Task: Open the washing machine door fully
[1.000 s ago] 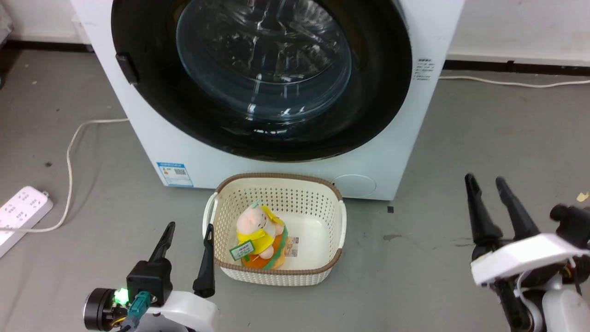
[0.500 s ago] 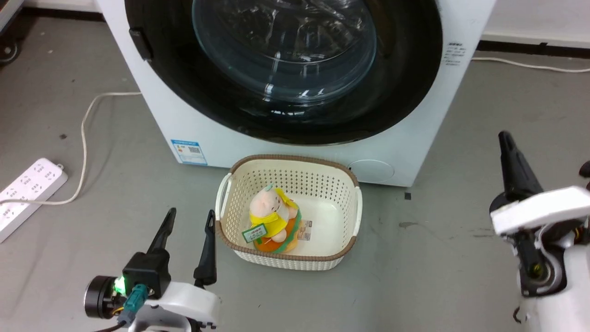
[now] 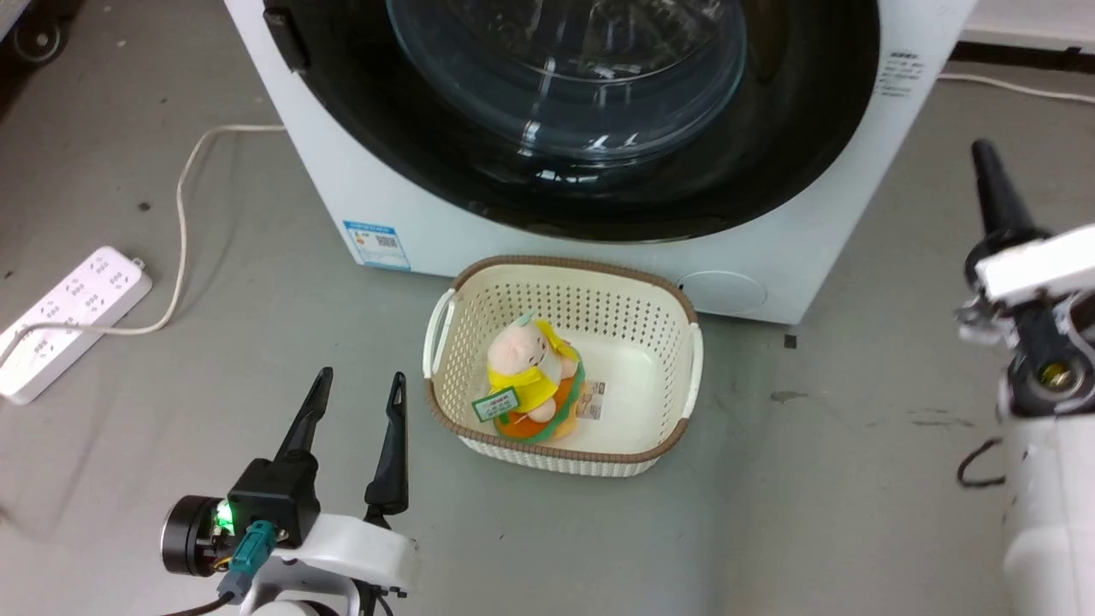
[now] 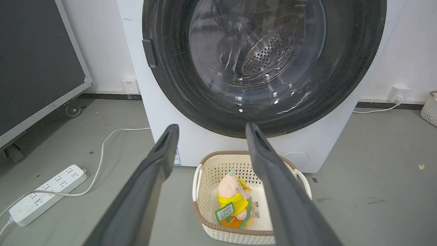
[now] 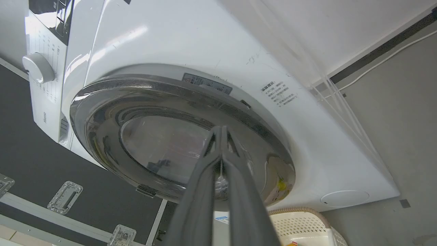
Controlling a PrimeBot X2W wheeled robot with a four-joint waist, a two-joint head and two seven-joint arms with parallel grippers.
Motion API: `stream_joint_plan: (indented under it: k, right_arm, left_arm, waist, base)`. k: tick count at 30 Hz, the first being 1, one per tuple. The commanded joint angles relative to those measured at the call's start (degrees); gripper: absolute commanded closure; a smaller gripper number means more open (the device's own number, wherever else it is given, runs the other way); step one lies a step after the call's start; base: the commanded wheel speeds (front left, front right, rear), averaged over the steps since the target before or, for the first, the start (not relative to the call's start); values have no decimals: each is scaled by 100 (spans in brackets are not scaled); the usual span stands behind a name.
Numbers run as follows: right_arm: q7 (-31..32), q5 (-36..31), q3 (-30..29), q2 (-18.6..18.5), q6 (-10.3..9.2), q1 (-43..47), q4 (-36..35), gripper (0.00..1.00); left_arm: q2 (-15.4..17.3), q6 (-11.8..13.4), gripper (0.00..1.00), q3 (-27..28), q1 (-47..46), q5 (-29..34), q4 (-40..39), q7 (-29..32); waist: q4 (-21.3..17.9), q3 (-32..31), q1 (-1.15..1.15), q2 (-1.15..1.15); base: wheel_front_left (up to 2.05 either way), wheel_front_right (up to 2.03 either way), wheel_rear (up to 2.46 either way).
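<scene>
The washing machine (image 3: 821,257) is white and stands at the top of the head view. Its washing machine door (image 3: 770,154) is a glossy black ring around a bulging glass porthole and lies shut against the front. A dark latch tab (image 4: 149,53) sits on the door's left edge. My left gripper (image 3: 359,381) is open and empty, low over the floor left of the basket. In its wrist view the left gripper (image 4: 211,127) points at the door (image 4: 341,78). My right gripper (image 3: 982,150) is shut and empty, raised to the right of the washer. In its own view the right gripper (image 5: 221,131) points at the door (image 5: 102,119) from the side.
A cream basket (image 3: 565,263) holding a plush toy (image 3: 530,376) stands on the floor right before the washer. A white power strip (image 3: 73,321) and its cable (image 3: 184,214) lie on the left. A black panel on wheels (image 4: 34,61) stands left of the machine.
My right gripper has shut and moved beside the washer's right side. The head camera has shifted, so the whole scene sits further right. The left gripper has stayed put.
</scene>
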Motion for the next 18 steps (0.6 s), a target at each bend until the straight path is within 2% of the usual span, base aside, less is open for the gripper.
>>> stream_joint_plan:
  k: [1,8,18]
  right_arm:
    - [21,121,-42,-76,1,-202,100,100]
    - [199,368,-163,-303,0,-949,753,100]
    - [829,908,-435,-654,0,-1989,2028,100]
  left_arm:
    - [4,-30,0,-25,-101,-61,-27,-64]
    - [5,-53,0,-60,-184,-118,-46,-148]
    - [5,-102,0,-101,-276,-171,-53,-268]
  waist:
    - [42,48,-1,0]
    - [196,270,-1,0]
    - [356,544,-1,0]
  base:
    - [0,0,0]
    - [0,0,0]
    - [0,0,0]
